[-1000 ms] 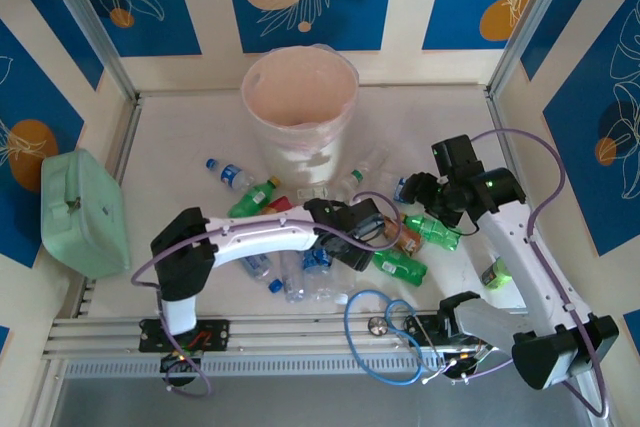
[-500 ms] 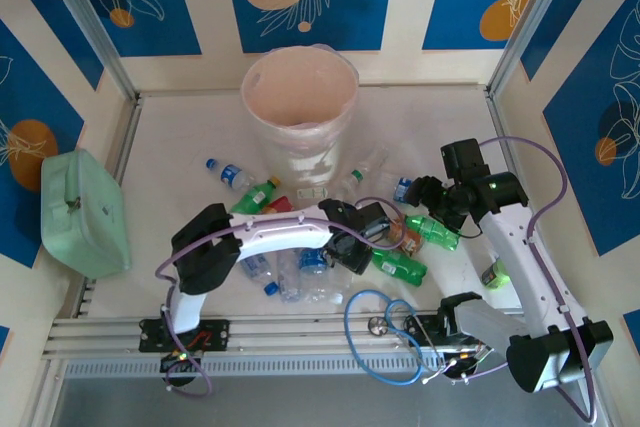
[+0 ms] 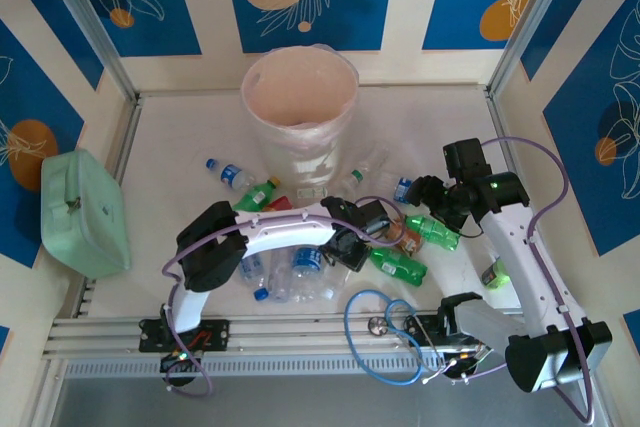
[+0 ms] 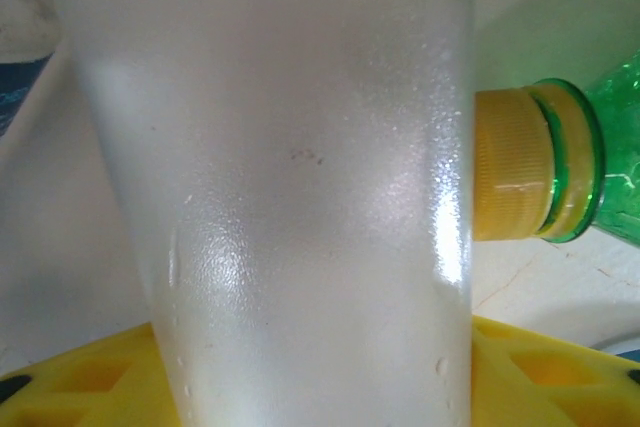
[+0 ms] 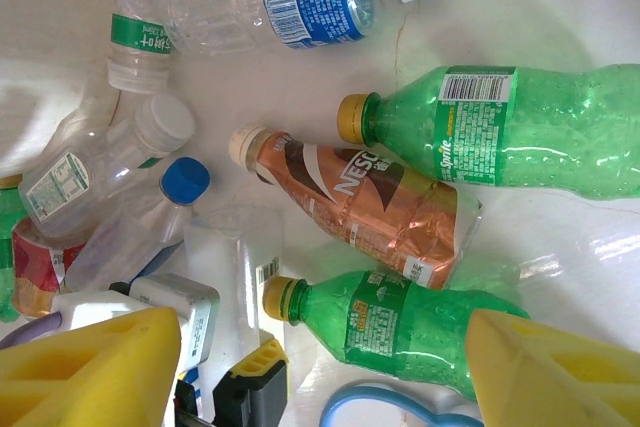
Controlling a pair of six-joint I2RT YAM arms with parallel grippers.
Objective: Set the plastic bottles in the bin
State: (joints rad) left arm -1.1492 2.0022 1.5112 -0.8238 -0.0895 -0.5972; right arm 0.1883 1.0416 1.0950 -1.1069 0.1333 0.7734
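Plastic bottles lie scattered in front of the bin (image 3: 300, 97), a tall whitish basket with a pink liner. My left gripper (image 3: 350, 245) is low in the pile, its yellow fingers (image 4: 80, 372) pressed on both sides of a frosted clear bottle (image 4: 300, 197). That bottle (image 5: 232, 277) lies next to a green bottle's yellow cap (image 4: 510, 162). My right gripper (image 5: 320, 357) hovers open above a green bottle (image 5: 410, 322), with a brown Nescafe bottle (image 5: 370, 202) and another green bottle (image 5: 530, 132) beyond it. In the top view the right gripper (image 3: 425, 195) hangs over the pile's right side.
A mint-green case (image 3: 85, 212) sits at the left wall. A blue cable loop (image 3: 385, 332) lies near the front rail. Clear blue-labelled bottles (image 3: 290, 272) lie under the left arm, one more (image 3: 228, 175) left of the bin, and a green one (image 3: 497, 272) behind the right arm.
The left gripper's jaws have narrowed onto the frosted bottle and the arm drew slightly nearer, nudging the clear bottles under it leftward. The right arm shifted slightly right, then held still.
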